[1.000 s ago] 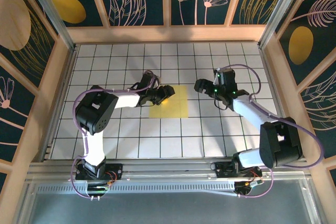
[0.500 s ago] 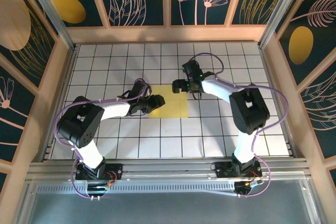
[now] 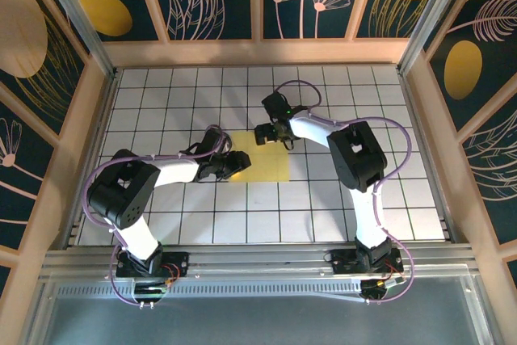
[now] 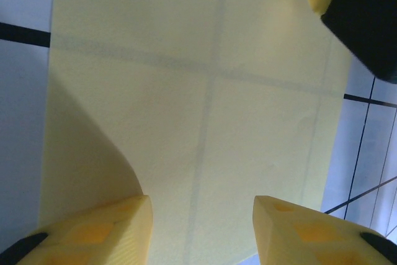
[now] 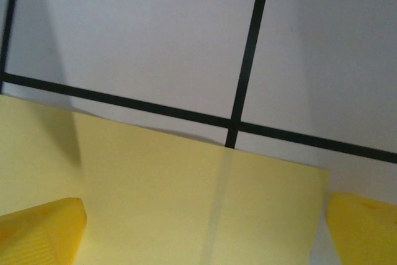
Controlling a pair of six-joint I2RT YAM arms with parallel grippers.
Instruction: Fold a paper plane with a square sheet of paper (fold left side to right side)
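Thin pale yellow square sheet of paper (image 3: 266,163) lies flat, unfolded, on white black-gridded tabletop (image 3: 161,103). Left gripper (image 3: 236,164) over the sheet's left edge, yellow-padded jaws apart, nothing pinched. Right gripper (image 3: 271,135) at the sheet's far edge, jaws spread wide, empty.

Yellow on a white grid.
We see the square sheet of paper (image 3: 266,161) plain pale yellow; the faint grey lines across it up close are probably the black grid of the white bench (image 3: 323,216) showing through. The fingers (image 4: 93,234) are deeper yellow, the arms (image 3: 174,169) white and black, the walls (image 3: 234,14) navy with gold ovals and pale leaf outlines.
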